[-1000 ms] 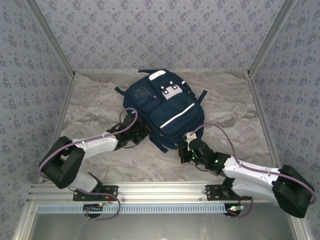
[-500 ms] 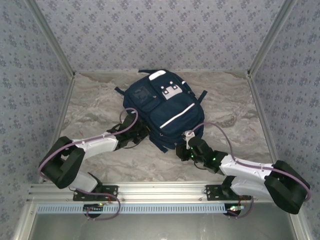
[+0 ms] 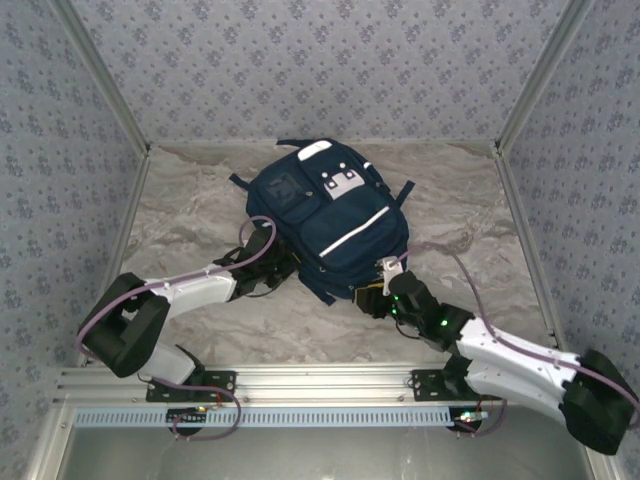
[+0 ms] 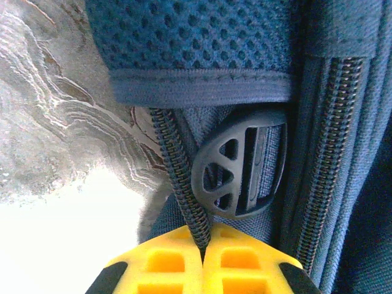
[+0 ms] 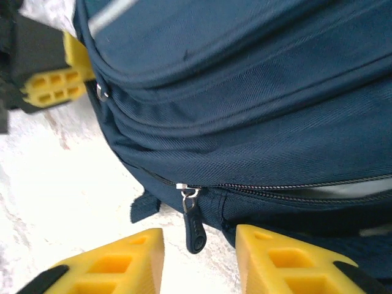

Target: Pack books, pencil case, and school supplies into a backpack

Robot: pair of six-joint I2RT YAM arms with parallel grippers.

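Fingers [image 4: 165,263] of the left hand [image 4: 202,248] are pressed together on a black zipper strip [image 4: 177,171] at the backpack's [image 3: 330,215] near-left side. The backpack lies front-up mid-bench [image 3: 190,210], nearer the far edge. At its near-right corner the right hand [image 5: 199,242] stands partly open, gripping nothing, with a dangling zipper pull [image 5: 195,228] between its fingers.

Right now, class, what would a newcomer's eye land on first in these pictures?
A big navy backpack lies in the middle of the marble table. At its near edge, the left fingers are shut on a zipper track, while the right fingers stand open either side of a dangling zipper pull.
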